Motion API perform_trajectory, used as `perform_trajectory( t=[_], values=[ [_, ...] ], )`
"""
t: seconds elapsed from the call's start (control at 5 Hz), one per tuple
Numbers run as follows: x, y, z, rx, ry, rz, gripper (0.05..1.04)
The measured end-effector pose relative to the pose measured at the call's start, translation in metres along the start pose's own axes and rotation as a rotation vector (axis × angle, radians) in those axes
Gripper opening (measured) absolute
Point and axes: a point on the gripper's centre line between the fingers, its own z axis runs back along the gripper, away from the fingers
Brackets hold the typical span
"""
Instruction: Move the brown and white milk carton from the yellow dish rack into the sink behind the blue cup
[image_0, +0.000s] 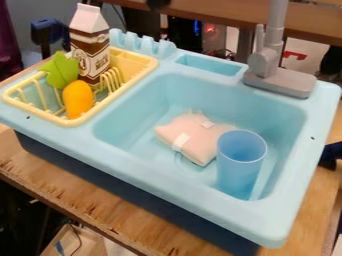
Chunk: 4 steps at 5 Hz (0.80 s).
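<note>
Blue cup (240, 167) stands upright in the sink's (137, 183) near right; an off-centre bump on its tall side could topple it against the pink bundle (190, 132). Far off hangs my hand (158, 4), apart or together, I cannot tell.

Faucet (272, 45) and dark shape (158, 4) cut off by top edge, carton (89, 45) base partly behind orange toy (78, 100).

Centre of the frame: a smooth plastic sink (137, 182), softly glossy — and in it a matt, cloth-like pink bundle (196, 134) beside a smooth, translucent plastic cup (238, 167). Upper right, matt grey plastic faucet (279, 81); lower left, rough-edged wooden tabletop (80, 192).
</note>
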Motion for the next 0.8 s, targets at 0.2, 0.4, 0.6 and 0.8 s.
perform_trajectory(
  t=[0.2,0.4,0.6,0.8],
  values=[
    [0.001,0.027,0.007,0.007,-0.025,0.009,1.001],
    [0.009,0.055,0.006,0.009,-0.02,-0.027,1.001],
    [0.012,0.079,0.004,0.018,-0.002,-0.068,1.001],
    [0.019,0.096,-0.004,-0.008,-0.009,-0.057,1.001]
  ],
)
